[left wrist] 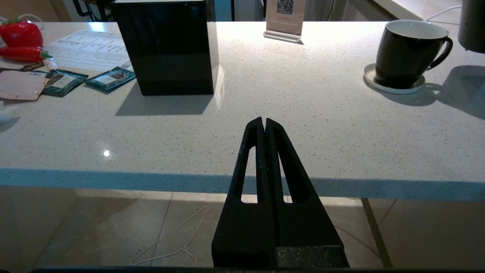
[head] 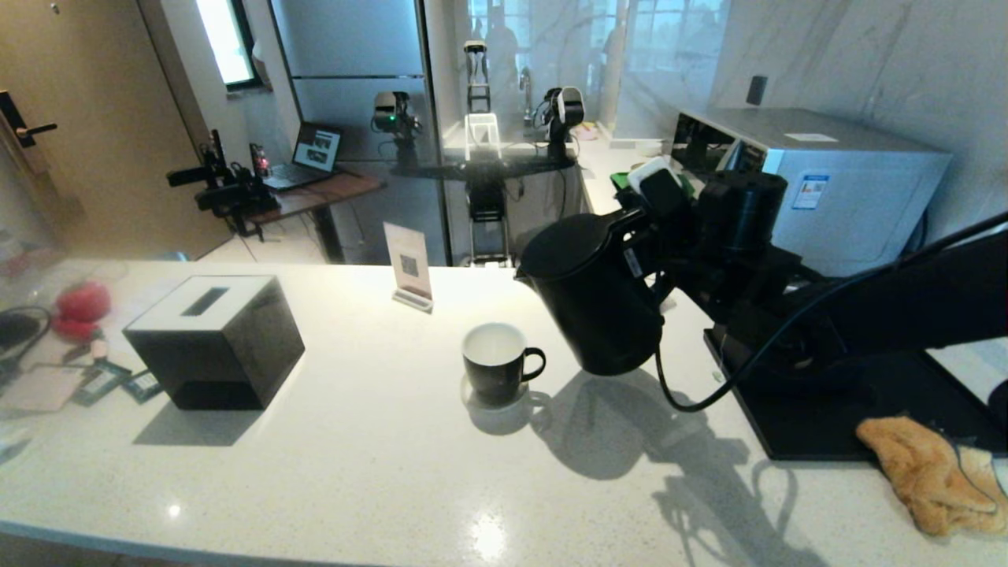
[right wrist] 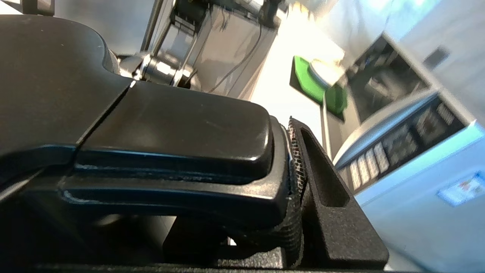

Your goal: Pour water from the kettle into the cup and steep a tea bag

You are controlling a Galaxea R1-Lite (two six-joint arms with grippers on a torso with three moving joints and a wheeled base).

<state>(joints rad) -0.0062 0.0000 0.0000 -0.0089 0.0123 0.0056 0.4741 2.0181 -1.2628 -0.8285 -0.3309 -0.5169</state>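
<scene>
**Overhead, kettle in my right grip, tipped toward the cup**

Mostly my right gripper (head: pixel 644 228) is hidden behind the kettle's handle in the head view; from my right wrist, the handle fills nearly everything, and only one finger (right wrist: pixel 322 197) shows, pressed against the handle's side. So I am clenched on the kettle (head: pixel 594 299) by its handle. Its base and the far part of its body are hard to separate from my dark arm behind it.

The kettle hangs above the white counter (head: pixel 378 457), clear of the surface, its long axis leaning so the lid tips toward my left and the small spout points left and slightly down, toward the cup (head: pixel 496 362). It is matte black, tapered, with a flat lid.

The cup stands upright on a pale coaster (left wrist: pixel 394 85), just beside and below the spout, handle toward the kettle; it is black outside, white inside.

My left gripper (left wrist: pixel 264 123) sits parked before the counter's near edge, fingers pressed together, holding nothing.
</scene>
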